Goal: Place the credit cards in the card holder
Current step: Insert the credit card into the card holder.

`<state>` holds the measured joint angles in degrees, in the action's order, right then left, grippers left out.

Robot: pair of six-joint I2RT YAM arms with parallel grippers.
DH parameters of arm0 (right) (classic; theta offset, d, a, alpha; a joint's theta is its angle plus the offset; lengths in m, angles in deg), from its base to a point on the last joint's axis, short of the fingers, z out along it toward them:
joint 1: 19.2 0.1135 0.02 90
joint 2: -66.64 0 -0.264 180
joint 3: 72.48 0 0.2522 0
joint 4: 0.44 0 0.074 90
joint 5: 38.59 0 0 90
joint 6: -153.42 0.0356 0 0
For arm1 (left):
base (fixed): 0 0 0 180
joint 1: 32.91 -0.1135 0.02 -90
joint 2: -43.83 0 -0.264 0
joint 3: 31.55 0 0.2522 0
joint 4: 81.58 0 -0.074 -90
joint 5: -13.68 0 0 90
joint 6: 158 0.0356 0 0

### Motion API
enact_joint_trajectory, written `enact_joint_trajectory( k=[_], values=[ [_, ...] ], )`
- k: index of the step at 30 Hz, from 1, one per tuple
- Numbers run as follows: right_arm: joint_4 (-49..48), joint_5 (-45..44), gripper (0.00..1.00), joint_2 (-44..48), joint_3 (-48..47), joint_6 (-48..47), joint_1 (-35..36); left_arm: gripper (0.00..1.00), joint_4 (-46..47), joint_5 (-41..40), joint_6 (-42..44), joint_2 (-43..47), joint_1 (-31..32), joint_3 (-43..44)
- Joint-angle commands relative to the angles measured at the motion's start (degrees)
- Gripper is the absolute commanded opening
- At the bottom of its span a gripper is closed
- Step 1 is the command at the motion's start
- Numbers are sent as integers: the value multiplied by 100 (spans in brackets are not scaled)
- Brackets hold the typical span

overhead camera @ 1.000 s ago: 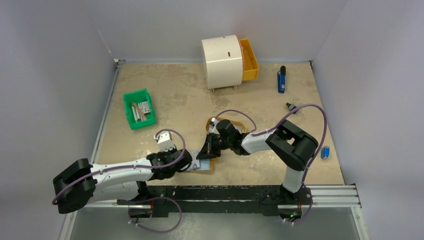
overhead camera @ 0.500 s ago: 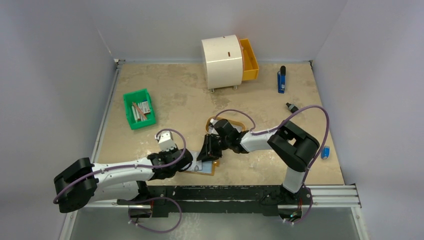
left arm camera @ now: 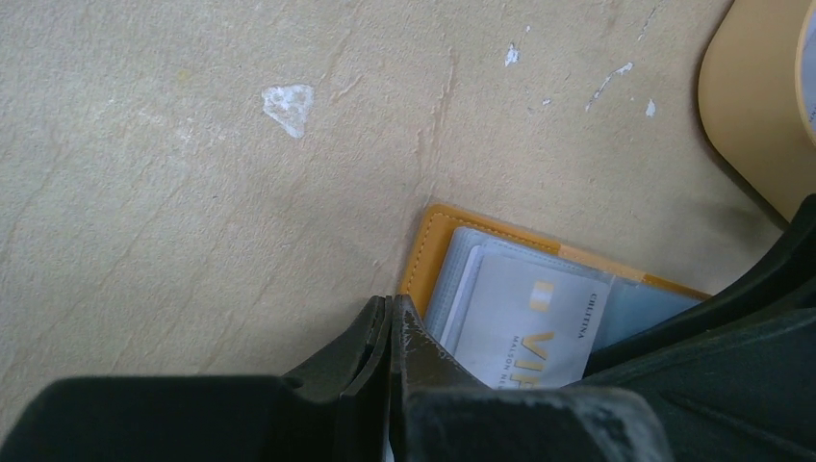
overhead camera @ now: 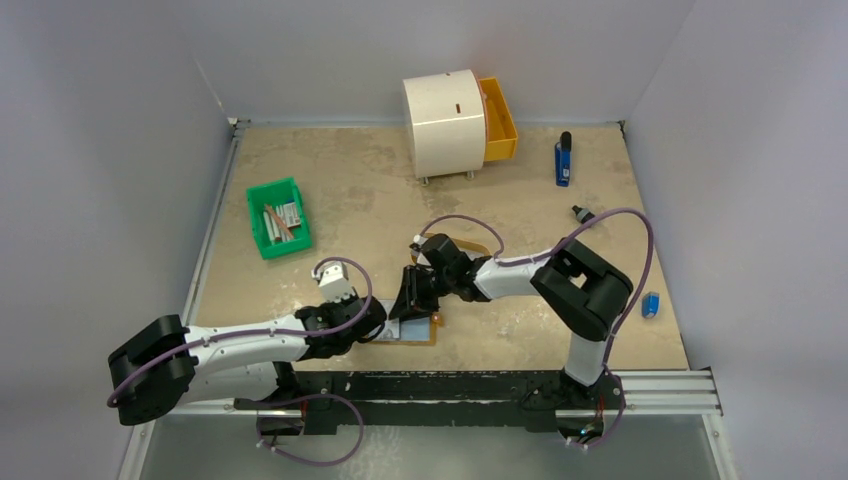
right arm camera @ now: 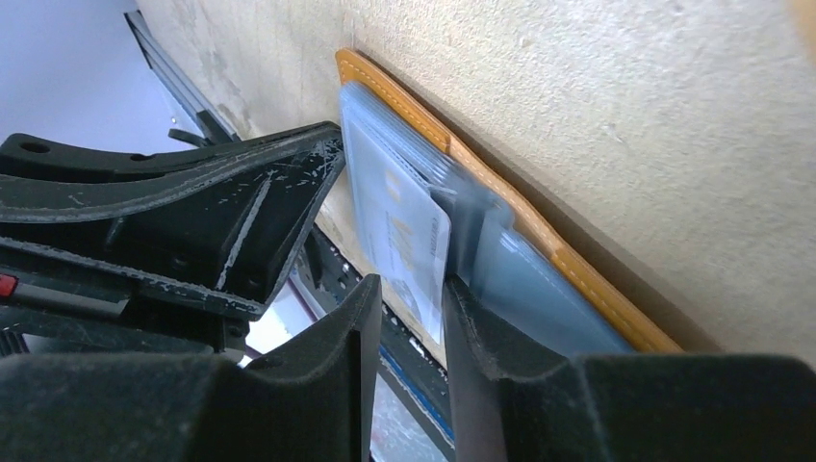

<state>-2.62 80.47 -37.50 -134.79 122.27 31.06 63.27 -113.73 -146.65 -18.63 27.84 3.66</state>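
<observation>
Writing on card: the card (left arm camera: 524, 327) carries small upright print that seems to read "CHLITINA". It also has big pale gold letters starting "VI", and a small line starting "MAISON". The rest of both is cut off by the black fingers.
Card holder: the card holder (left arm camera: 430, 252) lies open on the table (overhead camera: 350, 190), at the near edge about midway along, between the two grippers. Clear sleeves (left arm camera: 452, 279) fan out from it.
Card position: pale grey-white, partly inside the sleeves, with one end sticking out.
Left gripper: the left gripper (left arm camera: 390, 322) has its fingers pressed together, tips down at the card holder's orange edge. Nothing shows between them.
Right gripper: the right gripper (right arm camera: 412, 289) has its fingers standing apart by a narrow gap. The card's free edge sits in that gap against one finger, with space on the other side.
Changed from a second ago: the right wrist sits slightly nearer the table's left edge. The tan tray (left arm camera: 751, 96) behind it is more covered by the arm. The left arm is in the same spot.
Hard to make out: from above, both grippers hide most of the card holder. I cannot tell how many cards are in the sleeves.
Far edge: white cabinet (overhead camera: 443, 122) with its orange drawer (overhead camera: 498, 120) pulled out.
Left edge: green bin (overhead camera: 278, 217).
</observation>
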Motion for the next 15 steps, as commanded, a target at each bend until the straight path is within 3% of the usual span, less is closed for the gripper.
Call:
enact_joint_trajectory(
  k=[1,11,15],
  values=[
    [42,214,32,-89,-303,-130,114,0,37,424,-86,-7,-10,-141],
    [716,-61,34,-7,-640,-427,157,0,8,377,-170,92,-8,-146],
    [1455,-408,44,262,-698,-750,159,0,-240,226,-235,353,-11,-159]
  ],
)
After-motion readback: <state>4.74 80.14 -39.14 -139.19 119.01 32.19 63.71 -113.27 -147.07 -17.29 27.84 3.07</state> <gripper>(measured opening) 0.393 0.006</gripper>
